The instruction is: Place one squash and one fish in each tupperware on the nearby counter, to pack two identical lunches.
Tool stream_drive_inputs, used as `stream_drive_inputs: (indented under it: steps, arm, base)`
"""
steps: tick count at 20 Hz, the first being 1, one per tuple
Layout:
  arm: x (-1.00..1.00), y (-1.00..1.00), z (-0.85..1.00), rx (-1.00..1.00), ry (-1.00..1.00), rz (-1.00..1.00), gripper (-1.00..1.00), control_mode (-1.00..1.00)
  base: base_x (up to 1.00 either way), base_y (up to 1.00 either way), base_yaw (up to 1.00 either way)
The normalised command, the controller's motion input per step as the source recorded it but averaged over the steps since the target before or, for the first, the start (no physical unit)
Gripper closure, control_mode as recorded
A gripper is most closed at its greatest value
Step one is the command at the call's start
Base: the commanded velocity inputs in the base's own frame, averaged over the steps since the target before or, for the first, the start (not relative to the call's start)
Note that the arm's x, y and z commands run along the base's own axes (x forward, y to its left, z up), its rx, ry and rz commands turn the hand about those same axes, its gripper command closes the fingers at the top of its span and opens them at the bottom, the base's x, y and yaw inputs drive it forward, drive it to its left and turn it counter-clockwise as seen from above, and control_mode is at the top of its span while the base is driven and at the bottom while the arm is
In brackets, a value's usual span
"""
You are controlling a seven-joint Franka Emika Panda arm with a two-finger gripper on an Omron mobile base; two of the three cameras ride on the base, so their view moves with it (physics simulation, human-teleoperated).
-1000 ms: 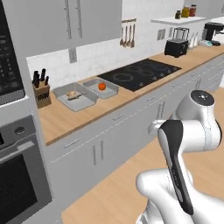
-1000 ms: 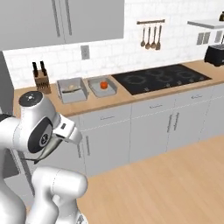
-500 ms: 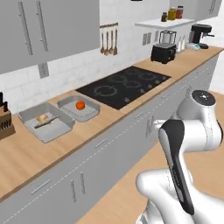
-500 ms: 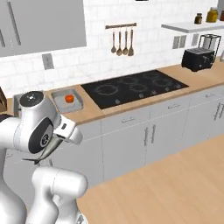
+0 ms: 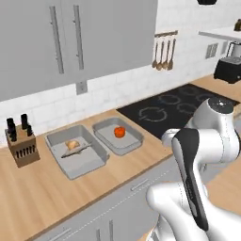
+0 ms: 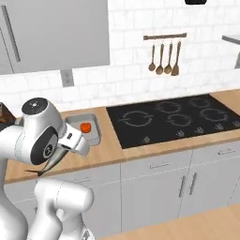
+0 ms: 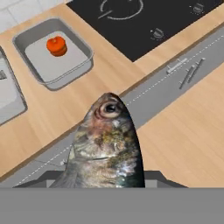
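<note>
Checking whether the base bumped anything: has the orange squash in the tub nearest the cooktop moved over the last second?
No. The squash sits in the same tupperware, beside the cooktop; the camera moved instead.

You've got a black cooktop (image 5: 176, 106) set flush in the worktop, knobs along its front edge. Knife block (image 5: 20, 144) sits far left against the white tile wall. Four wooden utensils (image 6: 163, 55) hang on a rail above the cooktop. Black toaster (image 5: 229, 69) far right. Grey upper cabinets (image 5: 70, 40) overhead.

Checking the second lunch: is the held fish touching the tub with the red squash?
Apart. In the hand view the fish sits well short of that tub, with bare counter between.
</note>
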Motion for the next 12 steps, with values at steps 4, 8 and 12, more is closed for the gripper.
stream_drive_inputs:
  steps: [4,8,12]
  arm:
    - [0.0,0.0,0.0,0.0,0.0,0.0,1.0,1.0]
    - [0.0,0.0,0.0,0.0,0.0,0.0,1.0,1.0]
    - [0.0,0.0,0.0,0.0,0.0,0.0,1.0,1.0]
  base:
    - [0.99,0.01,0.66]
    - [0.83,-0.14,0.6]
    - [0.68,-0.38,0.46]
